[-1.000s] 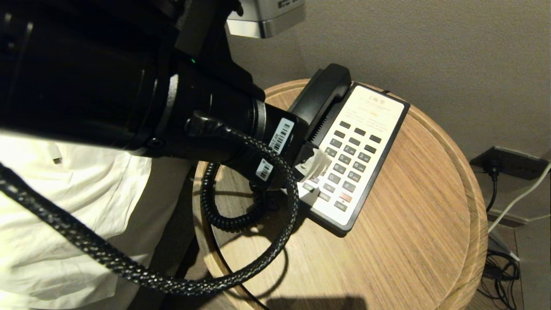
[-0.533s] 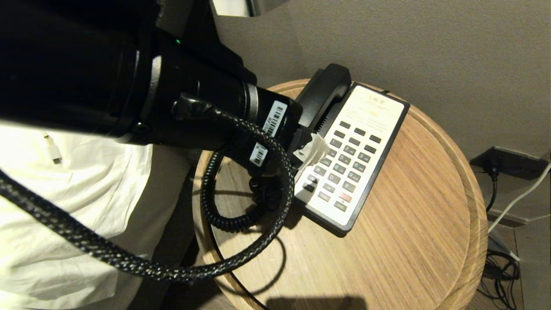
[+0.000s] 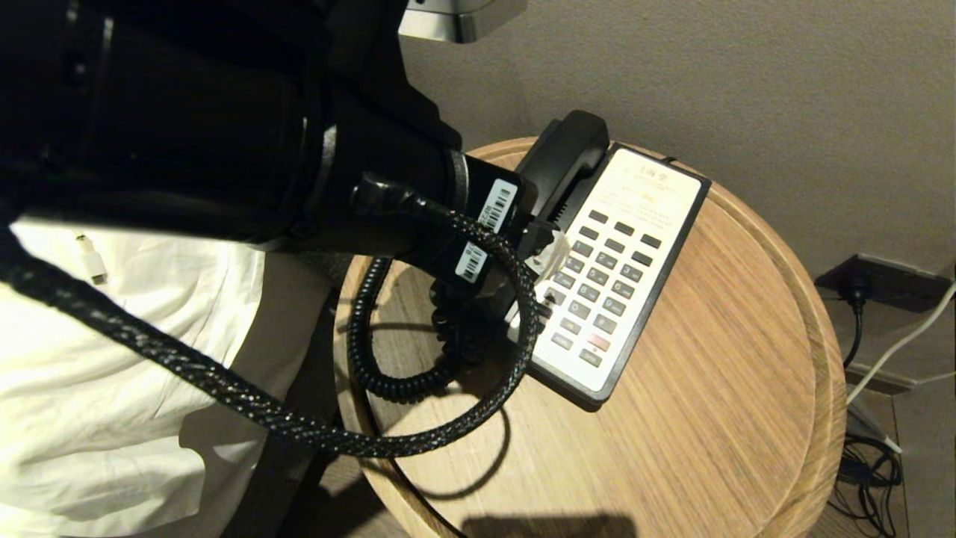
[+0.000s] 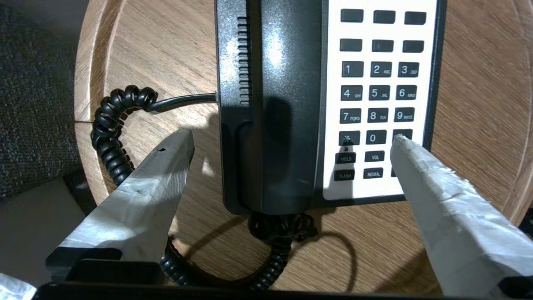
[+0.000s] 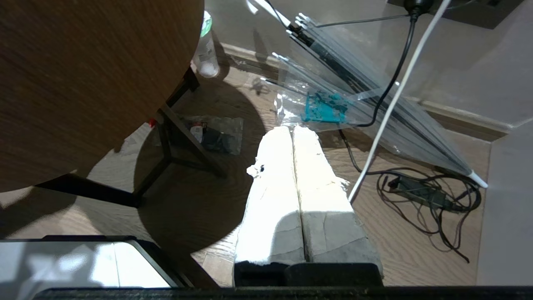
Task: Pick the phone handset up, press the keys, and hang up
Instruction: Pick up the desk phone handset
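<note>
The glossy black phone handset [image 3: 567, 149] lies in its cradle along the left side of the black-and-white phone base [image 3: 676, 224]. Its coiled cord [image 3: 366, 344] loops over the table at the near end. My left gripper [image 3: 541, 258] hovers over the near end of the phone, open wide. In the left wrist view the left gripper [image 4: 291, 141] straddles the handset [image 4: 287, 83]: one taped fingertip [image 4: 179, 146] is over the wood beside the phone, the other over the bottom right of the keys [image 4: 377, 93]. My right gripper [image 5: 292, 129] is shut and empty, low beside the table.
The phone sits on a round wooden table [image 3: 747, 418] with a raised rim. White bedding [image 3: 112, 388] lies at the left. On the floor at the right are a wall socket [image 3: 881, 280], tangled cables [image 5: 429, 196], a clear folded umbrella [image 5: 374, 100] and a bottle [image 5: 206, 54].
My left gripper has moved from over the lowest key rows a little farther up the phone, toward the handset. The handset and the right arm have not moved.
</note>
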Tool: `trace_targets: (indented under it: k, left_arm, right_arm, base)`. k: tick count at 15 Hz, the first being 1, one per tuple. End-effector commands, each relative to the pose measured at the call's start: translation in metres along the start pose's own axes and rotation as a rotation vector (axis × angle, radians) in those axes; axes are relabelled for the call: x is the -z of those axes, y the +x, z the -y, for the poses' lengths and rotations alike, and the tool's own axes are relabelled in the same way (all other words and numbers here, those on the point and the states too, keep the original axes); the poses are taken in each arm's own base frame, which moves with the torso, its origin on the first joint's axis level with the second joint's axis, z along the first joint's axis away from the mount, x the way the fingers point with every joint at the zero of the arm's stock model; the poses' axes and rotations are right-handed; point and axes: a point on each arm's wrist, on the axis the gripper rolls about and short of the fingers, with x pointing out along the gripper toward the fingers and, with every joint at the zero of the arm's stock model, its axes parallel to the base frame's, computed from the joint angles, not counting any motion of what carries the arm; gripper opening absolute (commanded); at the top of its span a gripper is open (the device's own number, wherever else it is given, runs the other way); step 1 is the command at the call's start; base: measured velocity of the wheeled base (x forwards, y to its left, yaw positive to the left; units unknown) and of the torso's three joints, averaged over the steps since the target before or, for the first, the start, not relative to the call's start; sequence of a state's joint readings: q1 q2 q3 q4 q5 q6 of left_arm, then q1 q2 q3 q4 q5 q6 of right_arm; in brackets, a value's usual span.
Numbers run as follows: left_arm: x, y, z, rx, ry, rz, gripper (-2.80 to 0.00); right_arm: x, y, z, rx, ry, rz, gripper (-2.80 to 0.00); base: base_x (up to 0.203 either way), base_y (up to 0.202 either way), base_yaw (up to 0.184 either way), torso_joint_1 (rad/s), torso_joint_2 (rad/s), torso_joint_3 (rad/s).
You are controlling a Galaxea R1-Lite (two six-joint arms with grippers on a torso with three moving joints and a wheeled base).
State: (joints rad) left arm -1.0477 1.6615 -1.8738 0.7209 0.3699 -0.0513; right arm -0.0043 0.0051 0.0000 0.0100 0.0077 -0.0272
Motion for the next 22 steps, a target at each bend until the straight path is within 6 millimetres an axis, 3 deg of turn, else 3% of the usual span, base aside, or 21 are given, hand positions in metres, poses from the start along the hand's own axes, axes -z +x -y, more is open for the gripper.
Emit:
trace_targets:
  k: [1,6,9,14,22]
  left_arm:
    - [0.001,0.003,0.001,-0.004,-0.001,-0.006,0.00]
    - [0.007,0.014,0.000,-0.020,-0.008,-0.019,0.00]
    - [0.017,0.012,-0.001,-0.010,0.080,-0.076,0.00]
    - [0.002,0.005,-0.003,0.011,0.108,-0.058,0.00]
    - [0.003,0.025,0.000,0.001,0.135,-0.084,0.00]
  right_arm:
    - [0.000,0.000,0.000,-0.001,0.000,0.000,-2.80]
    - [0.000,0.000,0.000,-0.001,0.000,-0.001,-2.80]
    - [0.000,0.000,0.000,-0.001,0.000,-0.002,-2.80]
    - [0.000,0.000,0.000,0.000,0.000,-0.002,-2.80]
    - [0.000,0.000,0.000,-0.001,0.000,-0.002,-2.80]
  base:
    - [0.000,0.000,0.000,0.000,0.00,0.000]
    - [0.000,0.000,0.000,0.000,0.00,0.000]
    - [0.000,0.000,0.000,0.000,0.00,0.000]
    - [0.000,0.000,0.000,0.000,0.00,0.000]
    - [0.000,0.000,0.000,0.000,0.00,0.000]
